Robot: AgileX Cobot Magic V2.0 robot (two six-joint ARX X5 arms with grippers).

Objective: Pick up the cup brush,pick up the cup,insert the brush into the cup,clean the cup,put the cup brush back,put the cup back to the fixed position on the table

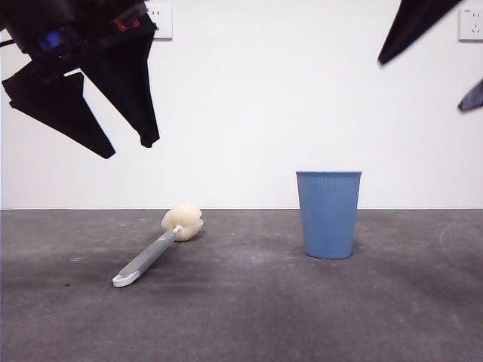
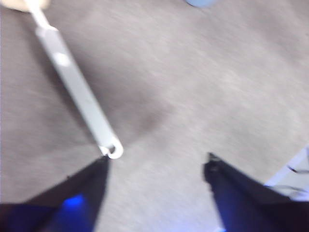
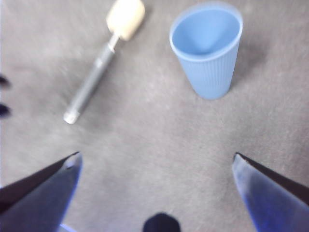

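The brush [image 1: 157, 249] lies flat on the table [image 1: 249, 317] at lower left of the front view, sponge head toward the wall. The cup [image 1: 328, 214] stands upright right of centre, well apart from it. The left gripper [image 1: 128, 147] hangs at upper left above the brush, jaws spread, holding nothing. The right gripper [image 3: 157, 162] shows at upper right, jaws wide, also empty.

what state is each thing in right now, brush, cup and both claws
cup brush: lying flat on the table, not held
cup: standing upright, empty, not held
left claw: open, hovering over the brush handle's looped tip
right claw: open, above the table near the cup, holding nothing
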